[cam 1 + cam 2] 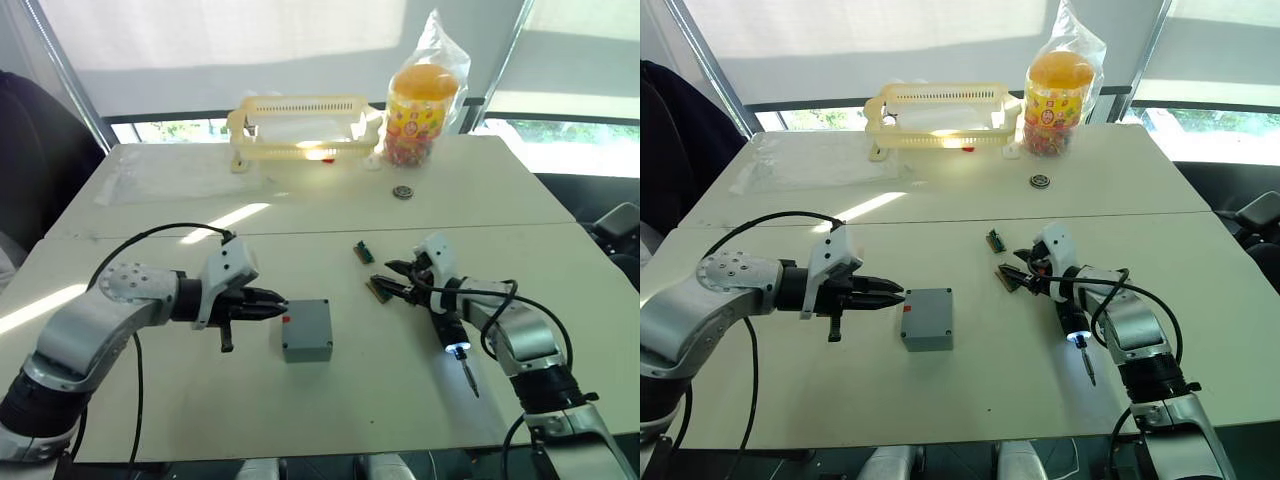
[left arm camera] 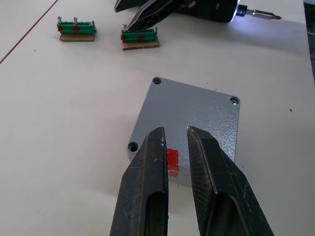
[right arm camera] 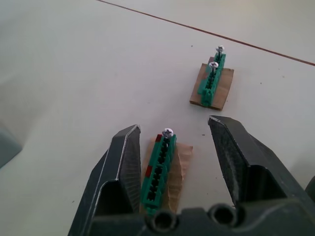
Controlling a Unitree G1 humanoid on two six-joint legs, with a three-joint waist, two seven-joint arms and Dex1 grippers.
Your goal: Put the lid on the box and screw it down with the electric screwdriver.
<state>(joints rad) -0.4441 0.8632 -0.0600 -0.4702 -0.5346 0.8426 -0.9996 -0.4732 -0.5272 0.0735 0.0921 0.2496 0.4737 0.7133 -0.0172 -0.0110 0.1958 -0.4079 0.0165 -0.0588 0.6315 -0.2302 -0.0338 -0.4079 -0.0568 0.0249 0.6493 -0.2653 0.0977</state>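
Observation:
The grey box (image 1: 305, 350) stands mid-table with the flat lid (image 2: 192, 113) lying on top, screw holes at its corners. A red mark (image 2: 172, 158) faces my left gripper (image 1: 276, 306), which hovers just left of the box, open by a narrow gap and empty. My right gripper (image 3: 175, 125) is open, its fingers on either side of a green circuit board (image 3: 160, 169) that carries a screw. The electric screwdriver (image 1: 449, 328) lies on the table beside my right wrist, its tip light (image 1: 458, 350) glowing and its bit pointing toward the front edge.
A second green board (image 1: 363, 252) lies just beyond the first. At the far side stand a yellow slotted basket (image 1: 300, 125) and a bagged snack jar (image 1: 422, 110). A small round metal piece (image 1: 403, 191) lies in front of the jar. Clear plastic sheet (image 1: 150, 170) lies far left.

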